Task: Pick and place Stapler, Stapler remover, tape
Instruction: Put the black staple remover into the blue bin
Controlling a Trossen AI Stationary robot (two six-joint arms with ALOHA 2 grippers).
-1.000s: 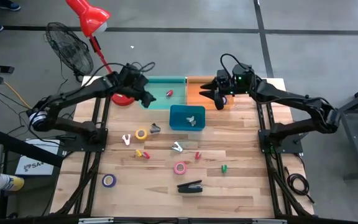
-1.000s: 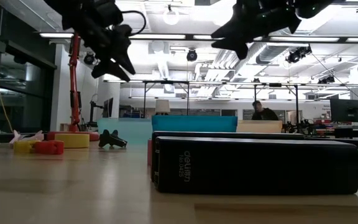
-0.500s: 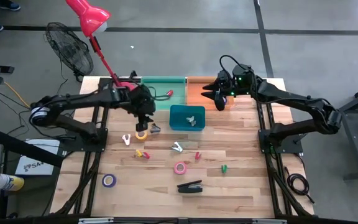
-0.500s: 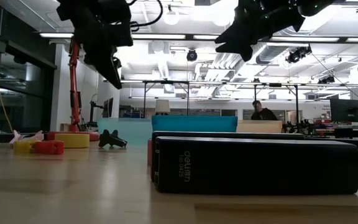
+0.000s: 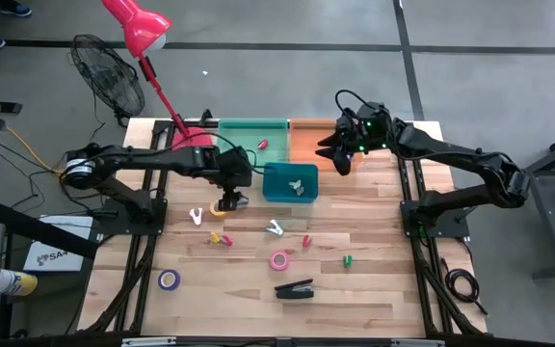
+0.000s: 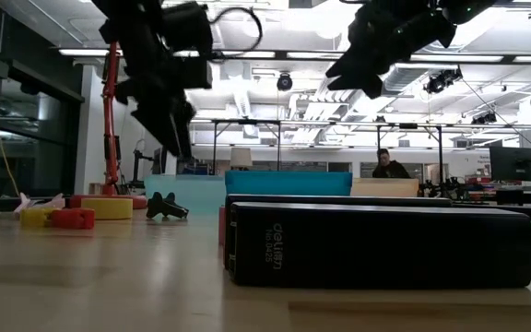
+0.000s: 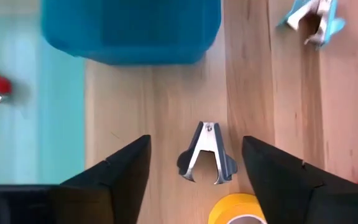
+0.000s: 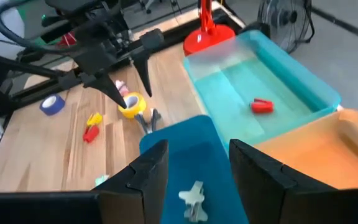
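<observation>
The left gripper hangs over the dark remover beside the yellow tape, fingers apart to straddle it, while the right gripper waits half-open above the orange bin.

Two dark jointed arms

Both arms are matte black with looping black cables; the right tool carries small green lights, and the left tool has wedge-shaped black fingers.

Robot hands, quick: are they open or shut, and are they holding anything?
Left gripper: open, empty, above the black staple remover on the table.
Right gripper: open, empty, over the orange bin.
</observation>
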